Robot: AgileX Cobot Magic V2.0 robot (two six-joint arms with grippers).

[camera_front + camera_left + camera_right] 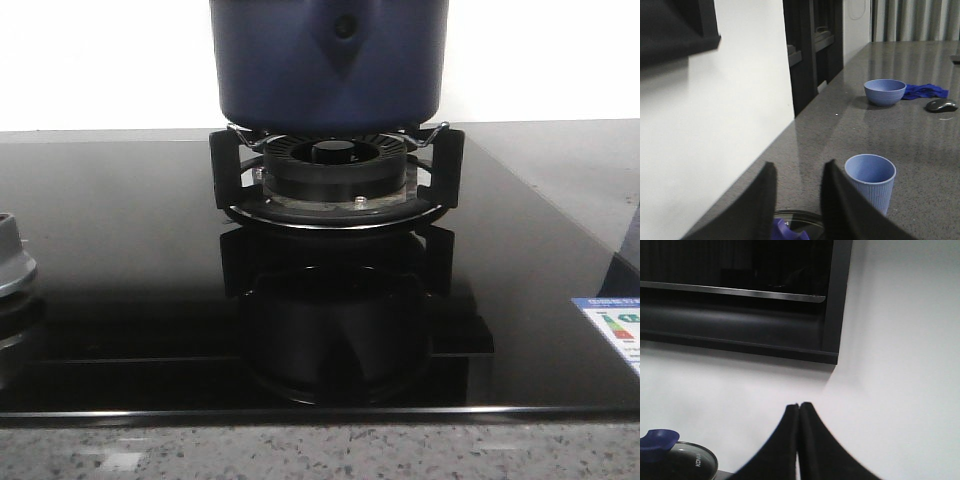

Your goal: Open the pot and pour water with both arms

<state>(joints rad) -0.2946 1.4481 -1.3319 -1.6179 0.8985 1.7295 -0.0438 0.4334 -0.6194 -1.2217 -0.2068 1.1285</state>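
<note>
Front view shows the pot (328, 62), large and dark navy blue, standing on the black metal grate (335, 165) of a gas burner (335, 172) near the back edge of a glossy black hob (120, 290). Only the pot's lower wall is in the picture, with a small round dimple above a triangular crease facing the camera; its rim and lid are cut off, and neither arm appears here. A grey metal part (14, 262) sits at the hob's left edge, and a label (612, 328) at its right.

Left wrist view: the left tool (797, 197) has its two dark fingers parted with a clear gap, holding nothing. Just below them is the glass lid (802, 219) with a blue knob (785, 230), mostly cut off. Near it on the grey desk (850, 127) stands a ribbed blue cup (871, 181); farther off are a blue bowl (885, 91), a blue cloth (925, 90) and a dark mouse (941, 105).

Right wrist view: the right tool (798, 437) has its fingers pressed together, empty, facing a white wall. The lid and its knob show at the corner beside it.

Judging from this, the left tool lies nearer the knob, almost directly over it, so lifting the lid likely falls to the left arm. Whether the lid sits on the pot cannot be told.
</note>
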